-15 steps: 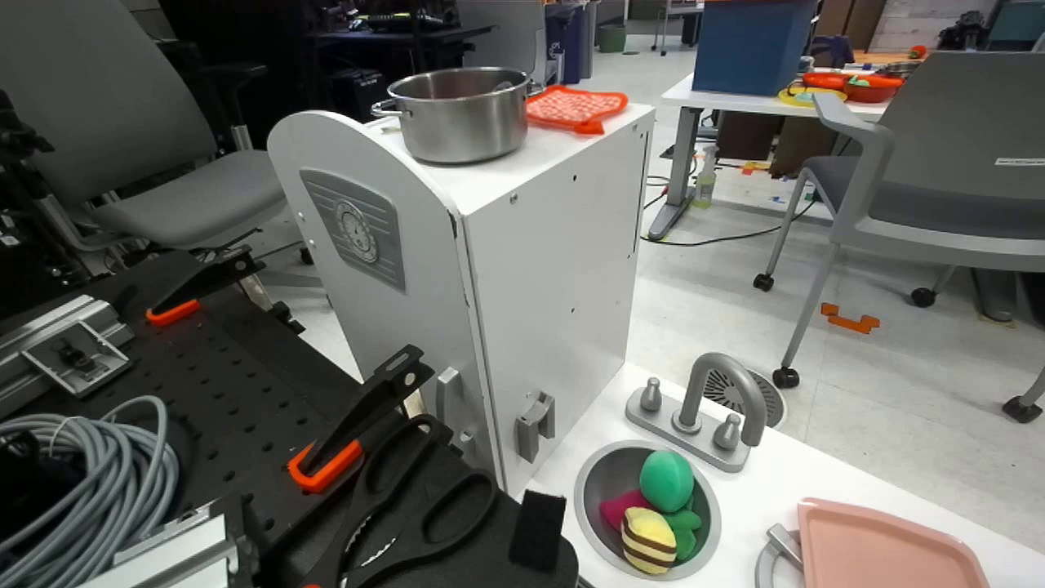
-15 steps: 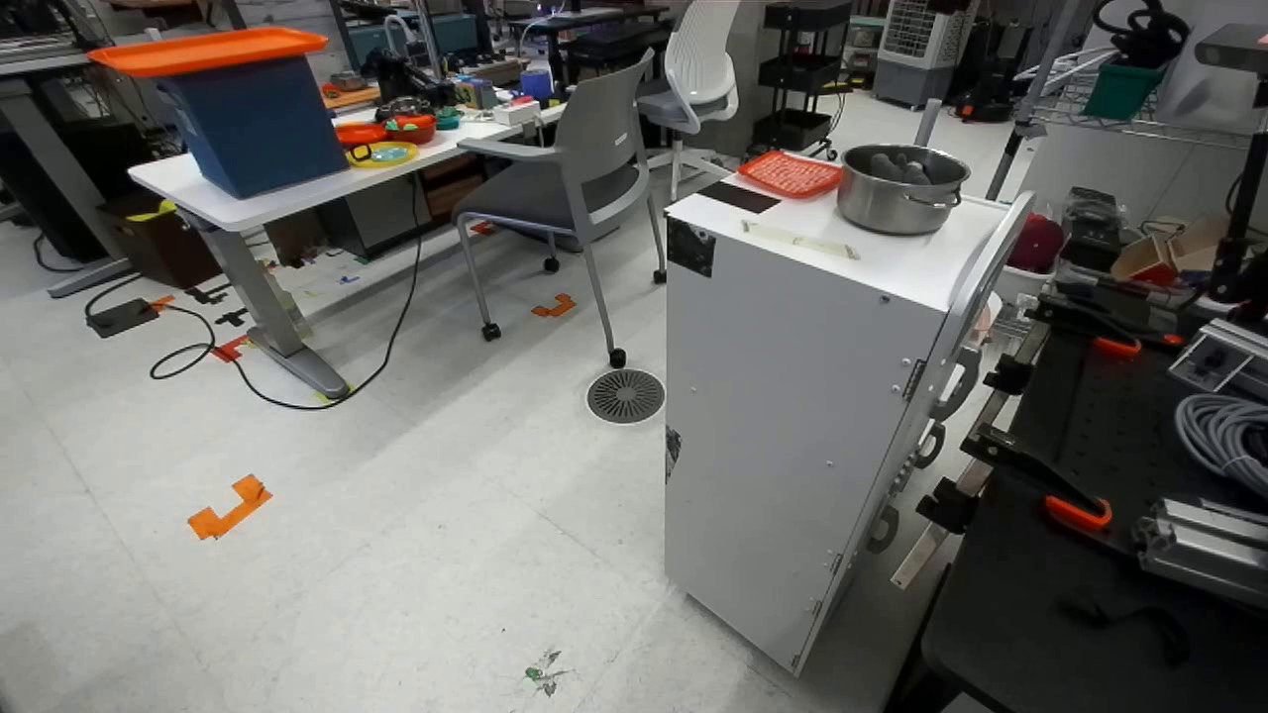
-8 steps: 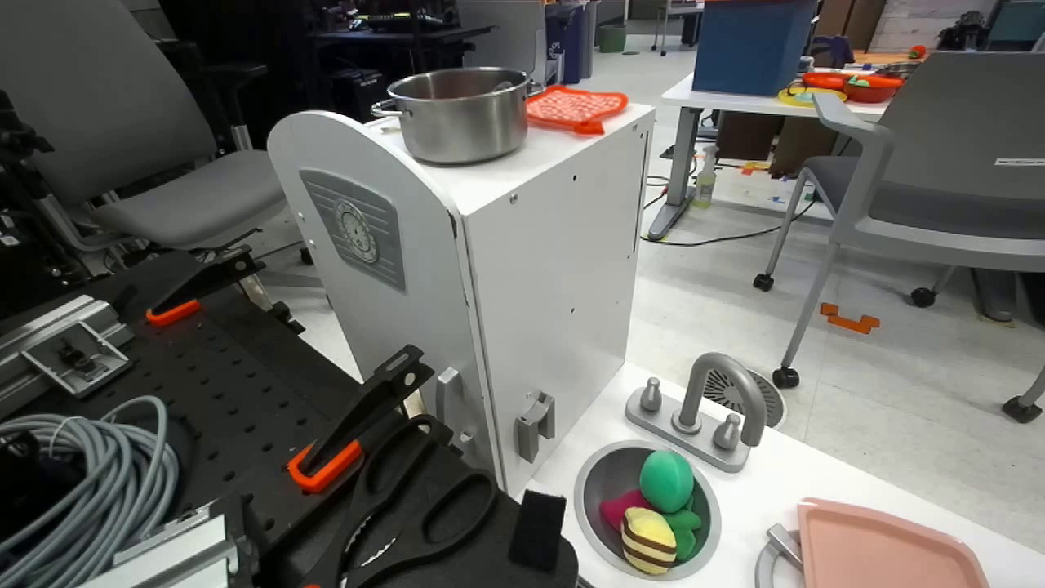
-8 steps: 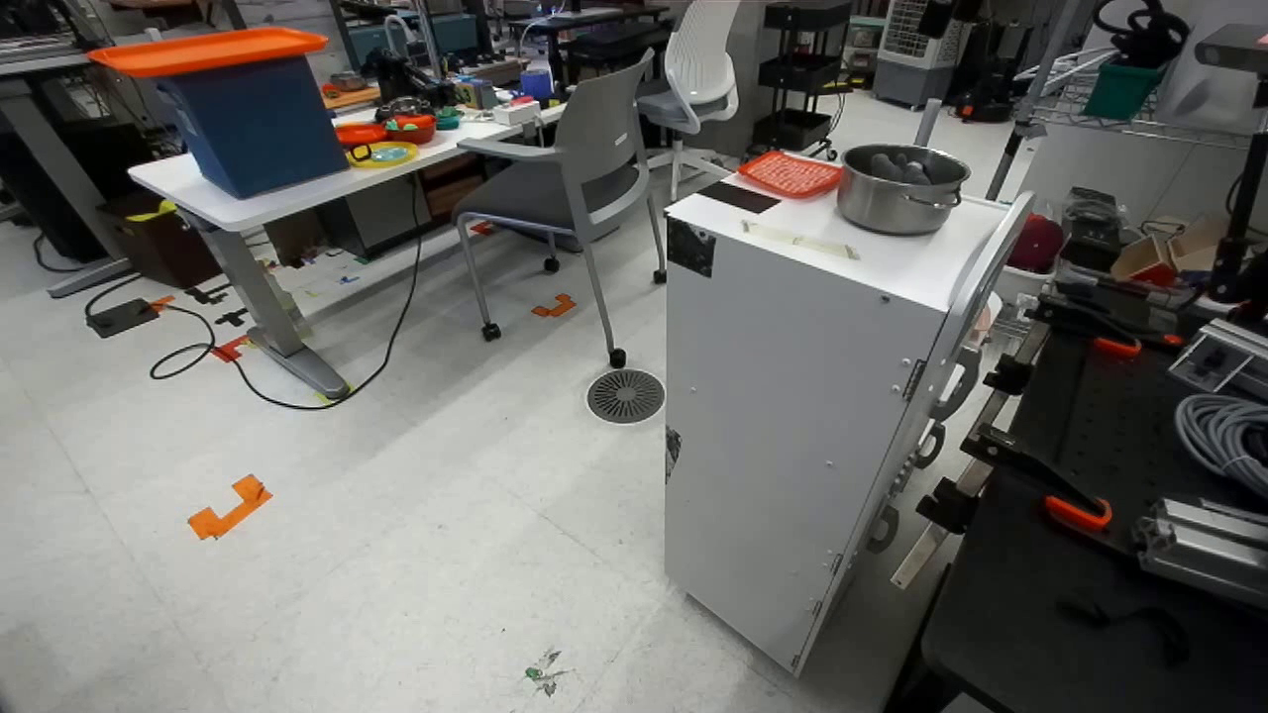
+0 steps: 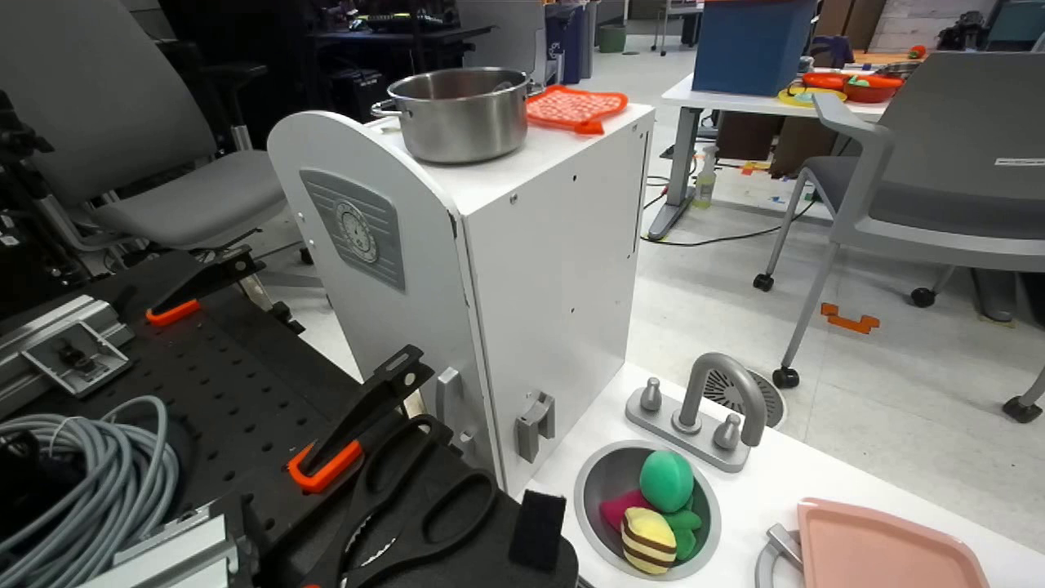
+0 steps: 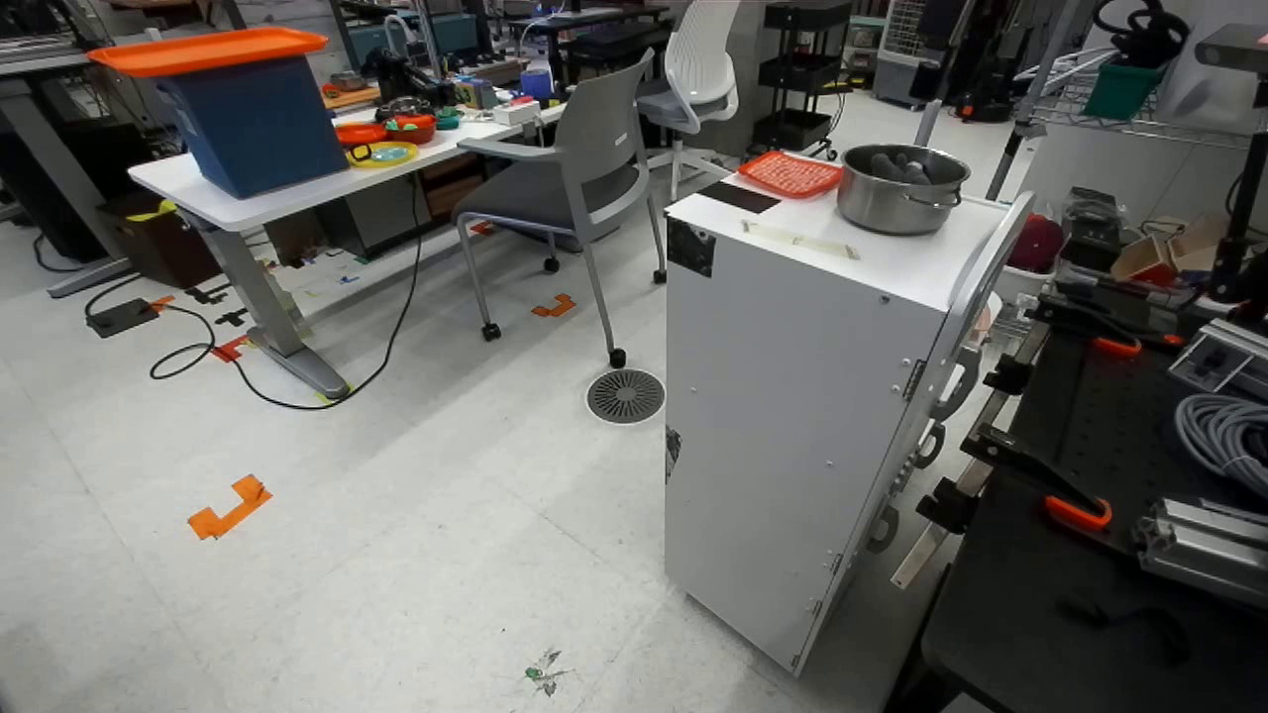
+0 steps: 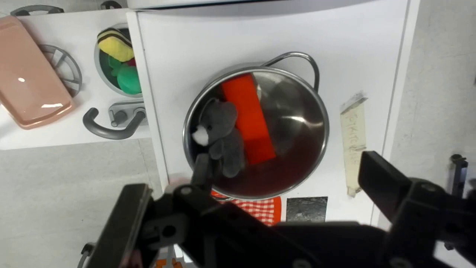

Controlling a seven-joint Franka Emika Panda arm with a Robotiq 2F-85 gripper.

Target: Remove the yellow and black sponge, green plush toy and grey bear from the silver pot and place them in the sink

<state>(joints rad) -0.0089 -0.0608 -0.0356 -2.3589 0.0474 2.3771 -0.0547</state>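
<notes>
In the wrist view my gripper [image 7: 284,160] hangs over the silver pot [image 7: 325,126] with its jaws wide apart and nothing held. One finger overlaps the pot's rim, close to the grey bear [image 7: 232,149]. The bear lies in the pot beside a flat orange-red slab [image 7: 251,119]. In an exterior view the bear [image 6: 903,170] shows just inside the pot [image 6: 892,210]. The yellow and black sponge [image 5: 649,539] and the green plush toy [image 5: 667,482] rest together in the sink [image 5: 581,498], against a magenta object [image 5: 620,508].
The pot stands on a tall white cabinet [image 5: 555,269], beside a red checked pot holder [image 5: 575,108]. Next to the sink rise a grey faucet [image 5: 710,367] and its handles. A salmon-pink tray [image 5: 886,547] lies further along the lower counter.
At the top of an exterior view, the dark gripper has come lower into the picture above the pot. The pot, sink and toys have not moved.
</notes>
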